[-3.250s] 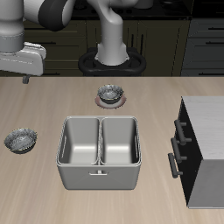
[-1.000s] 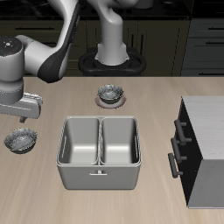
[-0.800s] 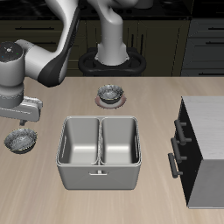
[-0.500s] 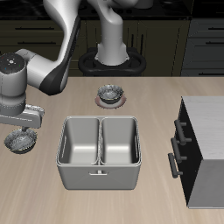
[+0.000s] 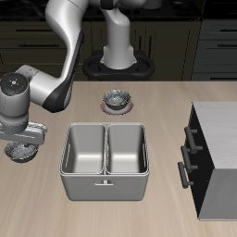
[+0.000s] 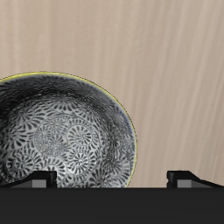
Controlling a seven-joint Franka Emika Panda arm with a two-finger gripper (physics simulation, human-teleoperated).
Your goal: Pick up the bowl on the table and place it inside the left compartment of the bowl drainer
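Descent is the change here: over the last few seconds the arm has swung out from the back of the table and lowered until the gripper [image 5: 22, 146] hangs directly over the bowl [image 6: 61, 131], which it now partly hides in the exterior view. The bowl sits on the table [image 5: 139, 213] beside the bowl drainer [image 5: 106, 162], toward the table's side edge and clear of the drainer's rim, and it appears not to have shifted. In the wrist view the patterned inside of the bowl fills much of the frame, with the two fingertips [image 6: 194, 176] spread well apart and nothing between them; one tip lies over the bowl's inside, the other over bare table past the rim. That suggests the jaws straddle the wall, ready for a rim pinch. I judge the approach nearly done and the grasp not yet made. Both drainer basins are empty. The smaller dark bowl on its saucer [image 5: 116, 99] stands farther back, untouched
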